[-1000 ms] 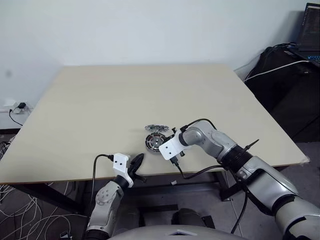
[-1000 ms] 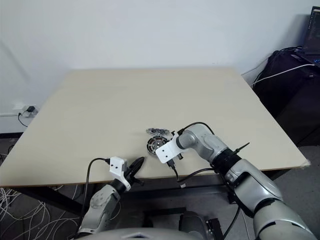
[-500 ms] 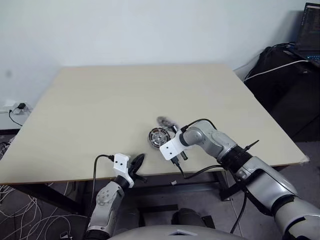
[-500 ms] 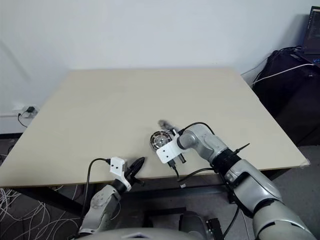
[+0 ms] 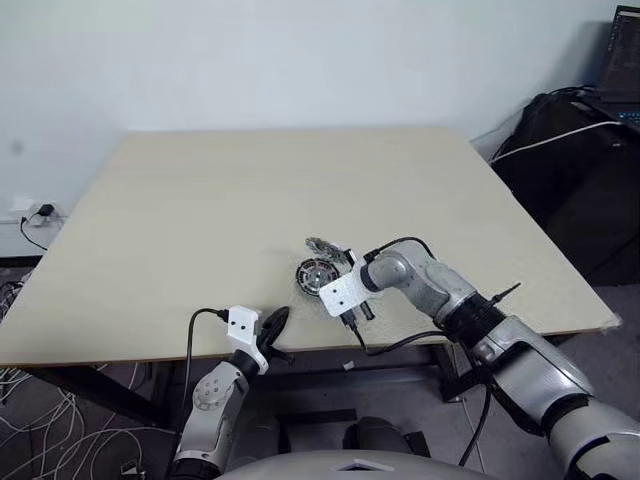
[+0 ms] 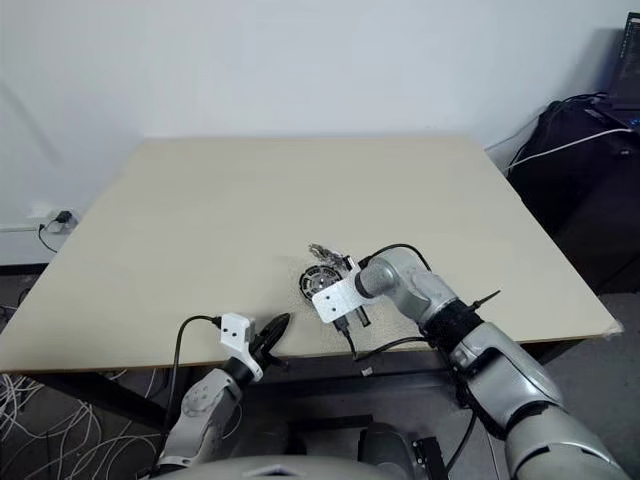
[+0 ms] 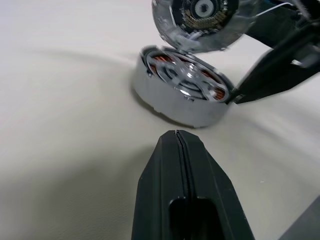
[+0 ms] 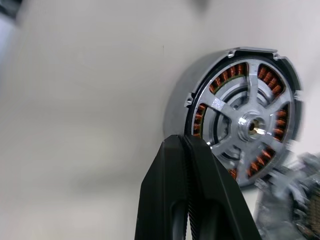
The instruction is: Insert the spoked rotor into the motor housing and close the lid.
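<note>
Copper windings show through the spoked rotor (image 8: 248, 125) seated in the motor housing (image 5: 317, 273) mid-frame on my table (image 5: 200, 210), lid (image 7: 200, 22) tilted against it, right gripper (image 8: 187, 145) and left gripper (image 7: 177, 137) both pressed together, empty.

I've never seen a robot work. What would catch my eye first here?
Near the front edge of the pale table lies a round motor housing, copper windings glinting between the silver spokes of the rotor seated in it. The lid stands tilted against its far side. The right pincer, shut, hovers beside the housing; the left pincer, also shut, points at it.
</note>
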Tool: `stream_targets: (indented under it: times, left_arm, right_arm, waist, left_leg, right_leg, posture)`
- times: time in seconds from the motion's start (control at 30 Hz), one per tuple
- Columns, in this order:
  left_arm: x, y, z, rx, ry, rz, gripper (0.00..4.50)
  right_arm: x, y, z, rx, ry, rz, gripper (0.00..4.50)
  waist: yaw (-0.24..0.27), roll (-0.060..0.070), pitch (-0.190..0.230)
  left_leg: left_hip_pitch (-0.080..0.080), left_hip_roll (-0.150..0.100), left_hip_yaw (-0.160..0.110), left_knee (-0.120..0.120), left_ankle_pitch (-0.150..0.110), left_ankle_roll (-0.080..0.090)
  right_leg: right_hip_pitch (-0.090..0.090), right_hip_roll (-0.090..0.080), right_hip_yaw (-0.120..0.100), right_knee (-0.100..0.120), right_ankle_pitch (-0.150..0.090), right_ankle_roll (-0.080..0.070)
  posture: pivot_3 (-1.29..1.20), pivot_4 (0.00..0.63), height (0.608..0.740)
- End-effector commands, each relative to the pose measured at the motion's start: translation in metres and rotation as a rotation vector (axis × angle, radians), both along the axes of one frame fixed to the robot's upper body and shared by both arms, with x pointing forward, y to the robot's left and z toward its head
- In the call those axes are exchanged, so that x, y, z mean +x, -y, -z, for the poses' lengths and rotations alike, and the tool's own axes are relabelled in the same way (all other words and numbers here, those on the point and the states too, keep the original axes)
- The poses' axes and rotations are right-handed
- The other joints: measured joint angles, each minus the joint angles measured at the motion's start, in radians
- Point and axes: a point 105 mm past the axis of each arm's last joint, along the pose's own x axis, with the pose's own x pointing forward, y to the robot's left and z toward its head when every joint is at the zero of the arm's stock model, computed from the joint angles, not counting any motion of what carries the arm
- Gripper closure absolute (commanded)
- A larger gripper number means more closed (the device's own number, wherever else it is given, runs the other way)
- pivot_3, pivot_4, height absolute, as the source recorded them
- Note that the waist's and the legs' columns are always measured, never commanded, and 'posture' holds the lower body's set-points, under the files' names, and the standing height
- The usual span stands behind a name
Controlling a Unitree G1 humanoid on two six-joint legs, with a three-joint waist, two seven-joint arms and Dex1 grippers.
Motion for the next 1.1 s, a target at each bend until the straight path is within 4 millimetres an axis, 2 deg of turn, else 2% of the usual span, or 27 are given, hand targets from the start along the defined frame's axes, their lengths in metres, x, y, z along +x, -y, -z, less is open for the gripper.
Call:
stream_targets:
  times: [0.03,0.17,0.33,0.63,0.93,1.1]
  left_arm:
    - [0.006,0.004,-0.013,-0.016,0.055,0.009,4.5]
    - [0.006,0.004,-0.012,-0.016,0.052,0.012,4.5]
    - [0.006,0.004,-0.011,-0.014,0.049,0.015,4.5]
    - [0.006,0.002,-0.01,-0.014,0.049,0.008,4.5]
    - [0.006,0.001,-0.01,-0.013,0.048,0.002,4.5]
    - [0.006,0.001,-0.01,-0.014,0.048,0.001,4.5]
  right_arm:
    - [-0.012,-0.013,-0.018,0.091,-0.084,0.019,4.48]
    - [-0.022,-0.013,-0.016,0.09,-0.14,0.058,4.48]
    - [-0.024,-0.024,-0.015,0.146,-0.171,0.14,4.48]
    - [-0.011,-0.042,-0.01,0.249,-0.162,0.376,4.48]
    - [0.005,-0.038,-0.003,0.281,-0.145,0.589,4.48]
    - [0.01,-0.038,-0.004,0.344,-0.219,0.745,4.48]
  waist:
    - [0.0,0.0,0.0]
    - [0.0,0.0,0.0]
    - [-0.001,0.0,0.0]
    - [-0.018,-0.001,-0.001]
    - [-0.017,-0.001,0.0]
    - [-0.013,-0.002,0.001]
  left_leg:
    - [0.0,0.0,0.0,0.0,0.0,0.0]
    - [0.0,0.0,-0.001,0.0,0.0,0.0]
    - [0.0,0.0,-0.001,0.0,0.0,0.0]
    - [0.002,0.002,-0.002,-0.001,0.0,-0.002]
    - [0.001,0.001,-0.002,0.0,0.003,-0.006]
    - [0.001,0.002,-0.002,0.0,0.003,-0.006]
  right_leg:
    - [0.0,0.0,0.0,0.0,0.0,0.0]
    - [0.0,-0.001,0.0,0.0,0.0,0.0]
    - [-0.001,-0.001,0.0,0.001,0.0,0.0]
    - [-0.002,0.0,0.0,0.005,0.002,-0.004]
    - [-0.007,0.0,0.0,0.015,0.002,-0.005]
    - [-0.008,0.0,-0.002,0.015,0.003,-0.003]
  posture:
    - [0.0,0.0,0.74]
    - [0.0,0.0,0.74]
    - [0.0,0.0,0.74]
    - [0.0,0.0,0.74]
    - [0.0,0.0,0.74]
    - [0.0,0.0,0.74]
